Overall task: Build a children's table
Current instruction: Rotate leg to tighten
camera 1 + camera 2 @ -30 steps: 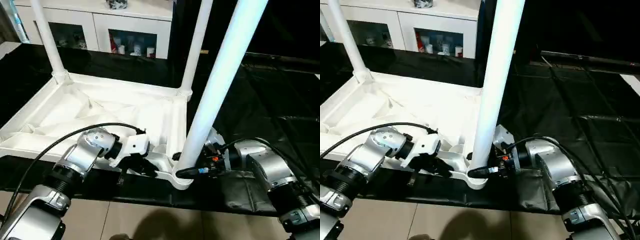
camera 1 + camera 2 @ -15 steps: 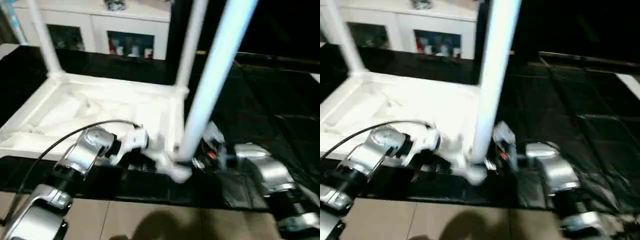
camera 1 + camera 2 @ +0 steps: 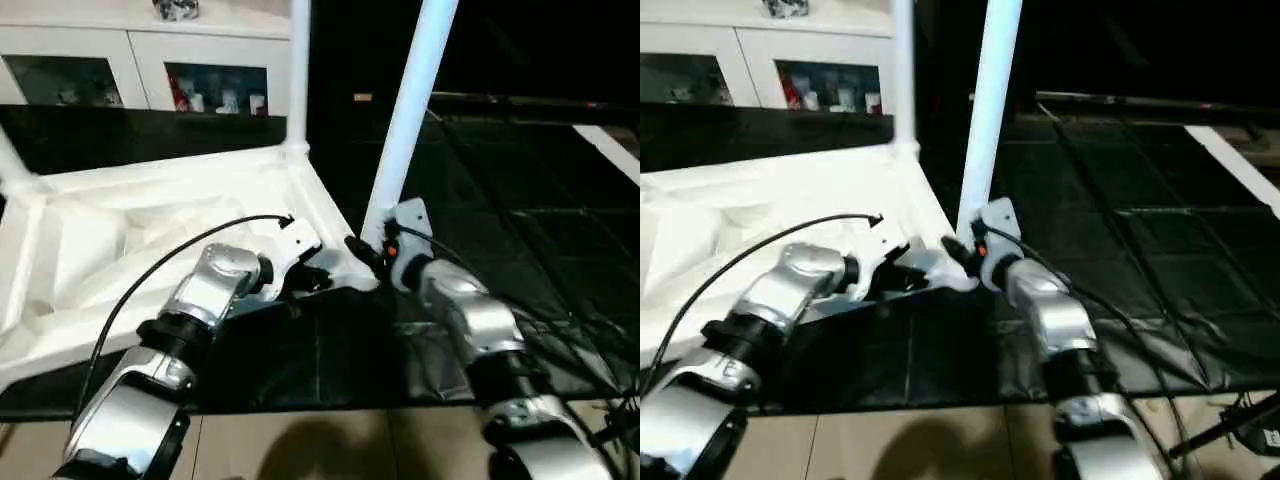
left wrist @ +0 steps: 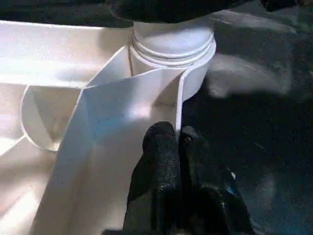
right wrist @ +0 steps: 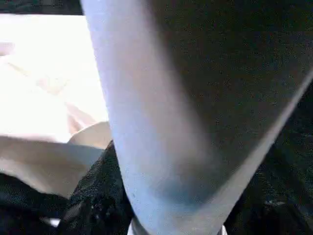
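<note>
The tabletop (image 3: 150, 215) lies upside down on the black mat (image 3: 520, 230), ribs up, so legs can drop into its corner sockets. The right gripper (image 3: 368, 252) is closed around the base of the near leg (image 3: 405, 120), probably steadying it upright in its socket (image 4: 171, 49). Beside that socket, the left gripper (image 4: 168, 142), fingers pinched together, grips the thin wall of the top's edge, seemingly to pin it. A second leg (image 3: 298, 70) stands in the corner beyond.
</note>
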